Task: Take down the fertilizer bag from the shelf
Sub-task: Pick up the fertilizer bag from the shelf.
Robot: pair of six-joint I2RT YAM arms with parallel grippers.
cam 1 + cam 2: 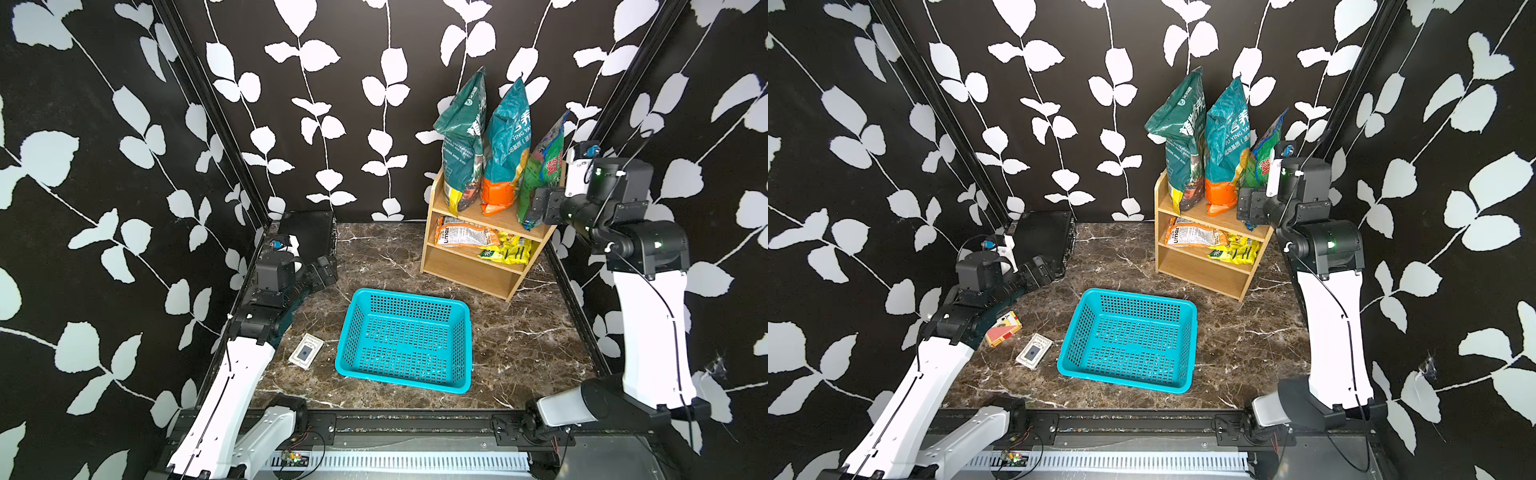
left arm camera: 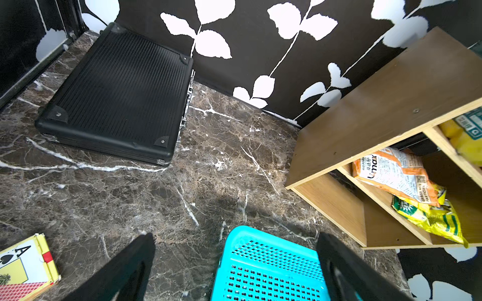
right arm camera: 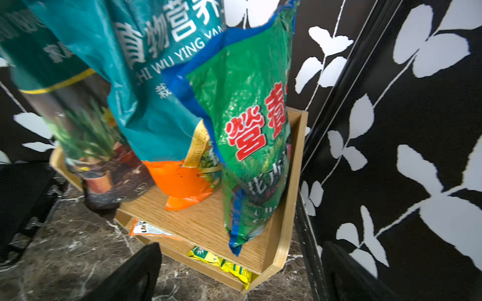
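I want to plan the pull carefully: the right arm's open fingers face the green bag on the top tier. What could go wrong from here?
1. The green bag seems to lean on the teal bag; pulling it may topple that neighbour off the shelf.
2. Its film looks soft and creased, so the right fingers might slip.
3. The black corner post stands close beside the shelf; a finger may strike it.

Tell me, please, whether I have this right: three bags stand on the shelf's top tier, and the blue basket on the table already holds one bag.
Not quite: the blue basket holds nothing, as both top views show. The three bags do stand on the top tier of the shelf.
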